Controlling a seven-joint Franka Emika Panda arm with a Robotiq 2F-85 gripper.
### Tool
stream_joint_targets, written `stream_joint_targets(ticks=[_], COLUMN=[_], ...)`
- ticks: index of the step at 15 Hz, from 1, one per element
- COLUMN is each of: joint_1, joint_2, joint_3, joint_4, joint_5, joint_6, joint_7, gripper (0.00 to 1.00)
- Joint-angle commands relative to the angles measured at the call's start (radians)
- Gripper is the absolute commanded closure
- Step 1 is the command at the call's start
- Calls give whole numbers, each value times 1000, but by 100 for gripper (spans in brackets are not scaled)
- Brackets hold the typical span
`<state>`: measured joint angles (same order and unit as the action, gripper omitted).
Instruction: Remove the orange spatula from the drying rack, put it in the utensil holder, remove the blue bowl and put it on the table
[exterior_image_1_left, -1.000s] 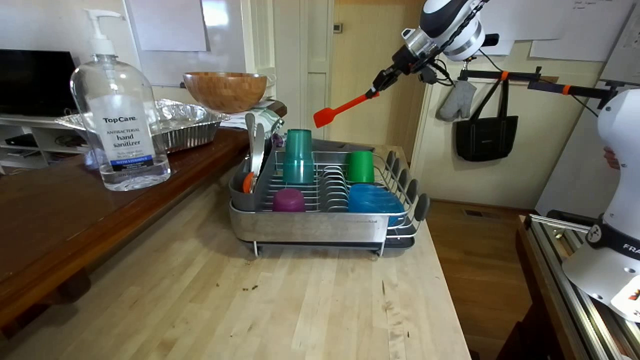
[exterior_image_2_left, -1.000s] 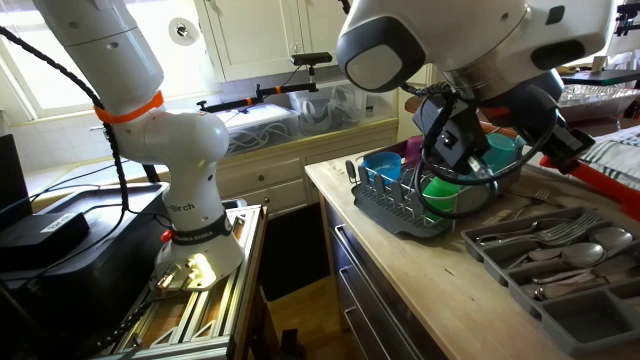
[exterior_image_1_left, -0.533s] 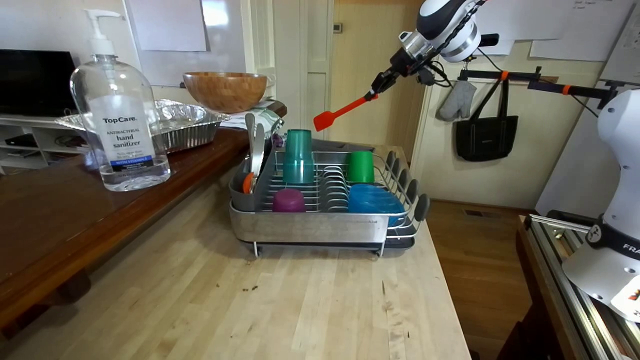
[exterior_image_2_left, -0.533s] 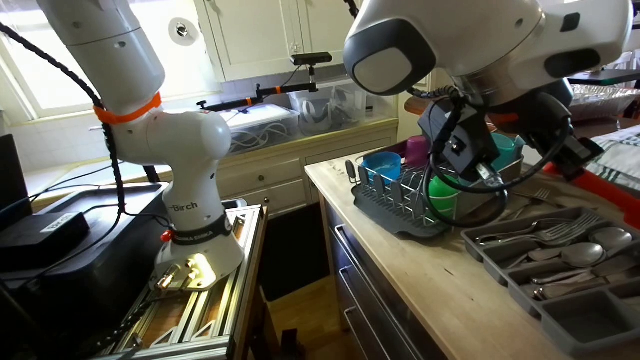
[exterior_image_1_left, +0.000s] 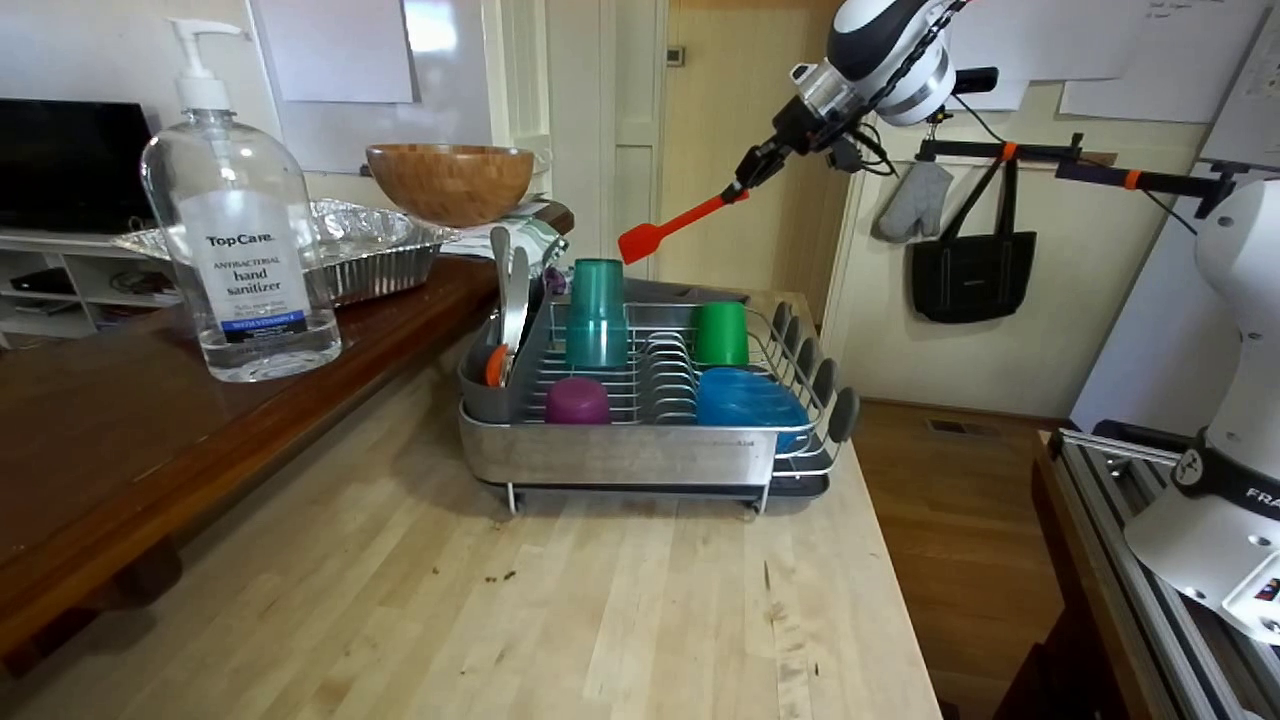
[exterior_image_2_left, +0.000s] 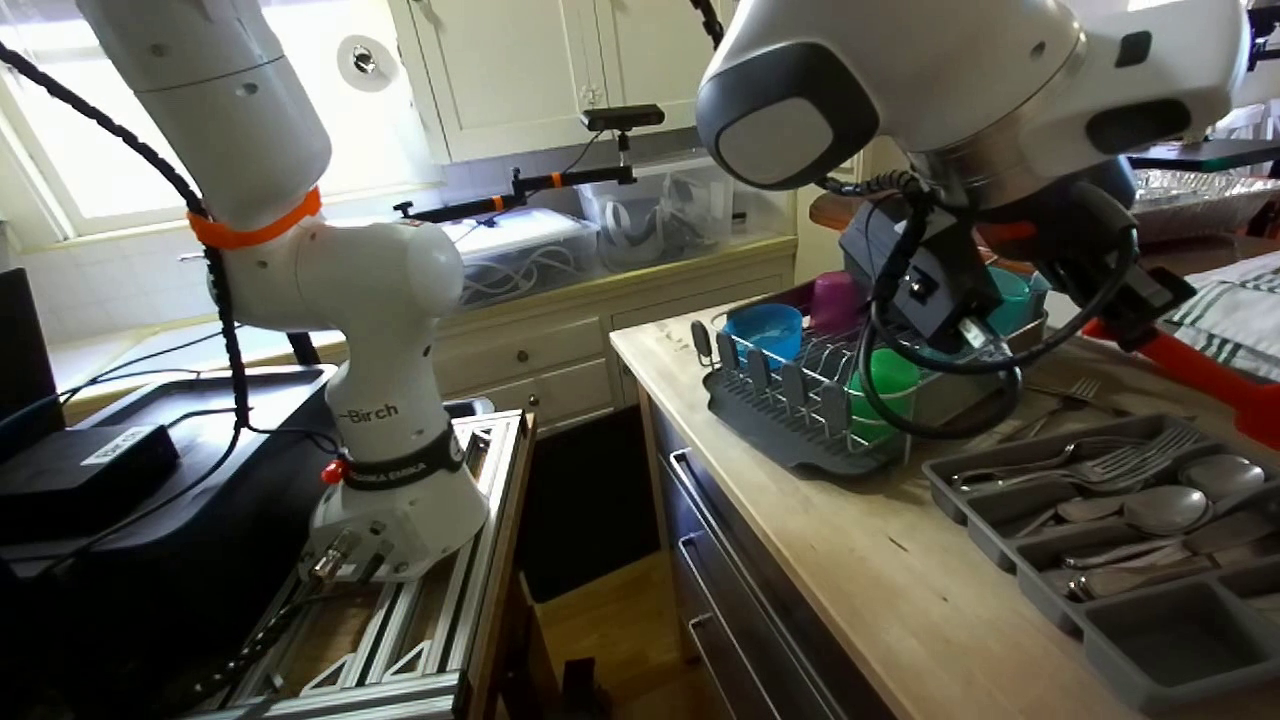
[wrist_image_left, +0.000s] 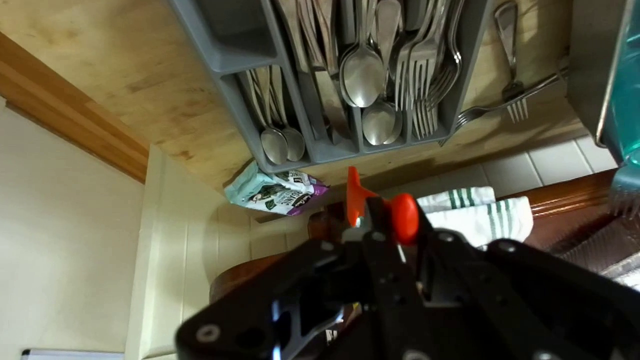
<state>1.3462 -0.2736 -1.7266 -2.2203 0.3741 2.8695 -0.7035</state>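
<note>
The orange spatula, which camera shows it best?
An exterior view: the orange spatula shows uncropped, side-on, in the gripper. Both exterior views include it, but not both whole: the picture's edge can crop its blade. The wrist view shows it foreshortened.

In an exterior view, my white arm wore an orange band toward ten o'clock and dark lettering, "Birch", toward nine; in the wrist view, grey screws dotted my black gripper.

Orange spatula in the tool, higher than the blue bowl in the drying rack.
</note>
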Motion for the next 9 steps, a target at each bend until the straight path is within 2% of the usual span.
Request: stream_joint_targets(ticks=[1,6,9], joint_1=[112,264,373], joint_2=[-38,-63,-92], joint_3=[-89,-243,-358], joint_4=[31,71,110], joint_5=[-27,-56,-109], joint_6=[13,8,4], joint_7=[10,47,78], gripper=[97,97,97])
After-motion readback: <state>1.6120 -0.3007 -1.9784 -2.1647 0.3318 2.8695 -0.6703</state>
